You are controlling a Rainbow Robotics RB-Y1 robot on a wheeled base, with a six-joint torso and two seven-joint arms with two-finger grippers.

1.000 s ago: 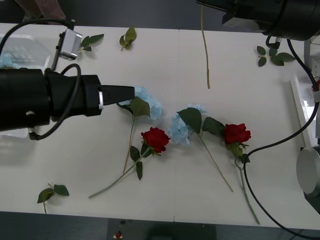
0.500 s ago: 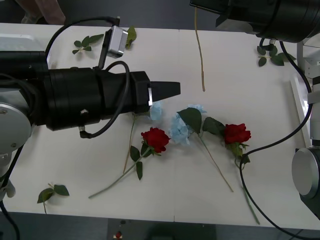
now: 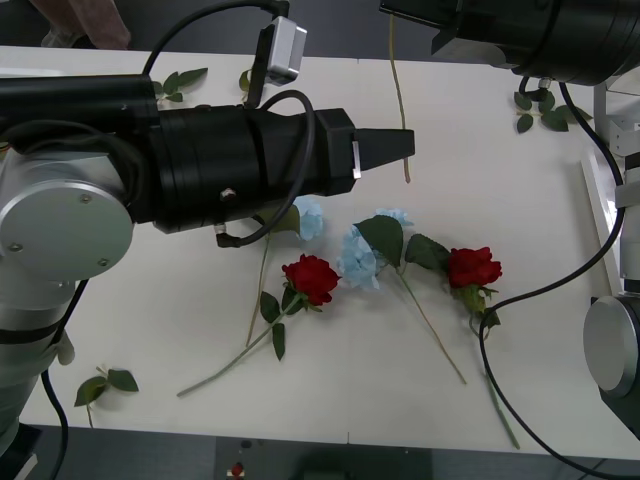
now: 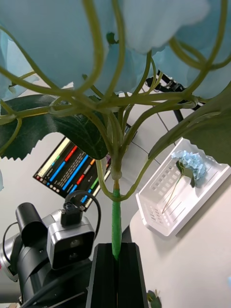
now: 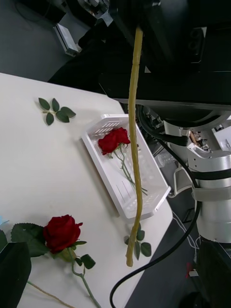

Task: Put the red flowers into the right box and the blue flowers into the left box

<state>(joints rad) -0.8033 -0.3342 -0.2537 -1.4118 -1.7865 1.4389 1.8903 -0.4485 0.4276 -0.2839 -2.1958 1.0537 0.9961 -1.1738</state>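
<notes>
My right gripper (image 4: 115,250) is shut on the green stem of a blue flower (image 4: 62,43); in the front view that stem (image 3: 400,100) hangs from the right arm over the table's far middle. My left gripper (image 3: 392,146) is open and reaches over the table middle, close beside the hanging stem. On the table lie two blue flowers (image 3: 358,258) (image 3: 310,218) and two red flowers (image 3: 312,276) (image 3: 472,266). The left box (image 4: 161,204) holds one blue flower (image 4: 190,162). The right box (image 5: 98,149) holds red flowers (image 5: 113,140).
Loose green leaf sprigs lie at the far left (image 3: 175,82), far right (image 3: 545,110) and near left (image 3: 105,385). The right box's rim (image 3: 598,205) shows at the table's right edge. A black cable (image 3: 520,290) loops over the right side.
My left arm has swung right across the table, and now covers most of the leftmost blue flower. The right arm and its hanging stem shifted slightly left, then held.
</notes>
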